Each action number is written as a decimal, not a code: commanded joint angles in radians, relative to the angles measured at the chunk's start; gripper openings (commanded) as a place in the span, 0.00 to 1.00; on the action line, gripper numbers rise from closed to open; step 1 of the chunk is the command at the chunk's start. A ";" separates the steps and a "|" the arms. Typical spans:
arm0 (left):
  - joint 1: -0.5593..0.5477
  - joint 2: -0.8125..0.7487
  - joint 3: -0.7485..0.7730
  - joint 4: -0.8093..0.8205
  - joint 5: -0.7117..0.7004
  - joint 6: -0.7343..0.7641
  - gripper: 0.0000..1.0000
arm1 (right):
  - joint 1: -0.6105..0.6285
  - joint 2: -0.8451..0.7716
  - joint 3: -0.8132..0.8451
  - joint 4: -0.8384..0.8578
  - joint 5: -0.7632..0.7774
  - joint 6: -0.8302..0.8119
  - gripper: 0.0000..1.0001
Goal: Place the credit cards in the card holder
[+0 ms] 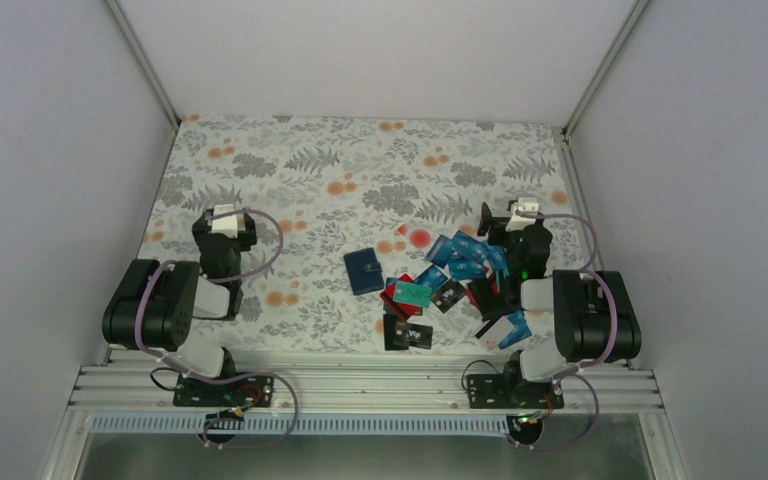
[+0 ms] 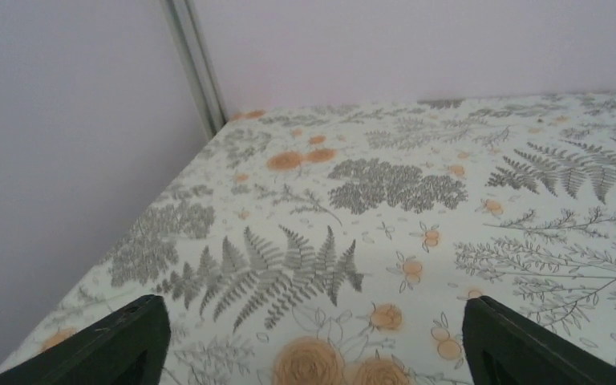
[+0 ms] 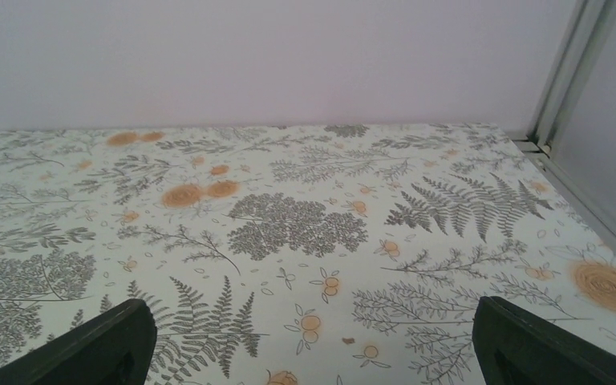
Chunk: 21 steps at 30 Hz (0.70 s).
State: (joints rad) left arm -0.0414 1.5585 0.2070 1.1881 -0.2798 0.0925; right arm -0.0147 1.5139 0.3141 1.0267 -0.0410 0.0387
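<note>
While both arms are being held low over the desk (image 1: pixel 310 180), close to its near edge, nothing is being gripped by either of them. The left gripper (image 2: pixel 314 321) is being held wide open above the left part of the desk, and only the flowered surface of the desk is being seen between its two dark fingers (image 2: pixel 120 345). The right gripper (image 3: pixel 317 329) is being held fully open too, near the right edge, and it is also carrying nothing. The credit cards (image 1: pixel 457 268) are being shown as a loose, scattered pile on the right half of the desk, toward the near edge; some of them are being partly covered by the right arm. The card holder (image 1: pixel 364 271) is lying flat near the middle of the desk, just beside the left border of the pile; whether it is touching a card cannot be told.
</note>
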 commanded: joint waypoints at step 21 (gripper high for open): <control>0.018 -0.008 0.024 0.076 0.095 -0.010 1.00 | -0.009 0.006 0.010 0.060 -0.079 -0.039 1.00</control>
State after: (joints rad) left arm -0.0280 1.5578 0.2237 1.2034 -0.2073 0.0906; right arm -0.0181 1.5139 0.3141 1.0508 -0.1211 0.0193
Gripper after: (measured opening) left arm 0.998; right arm 0.997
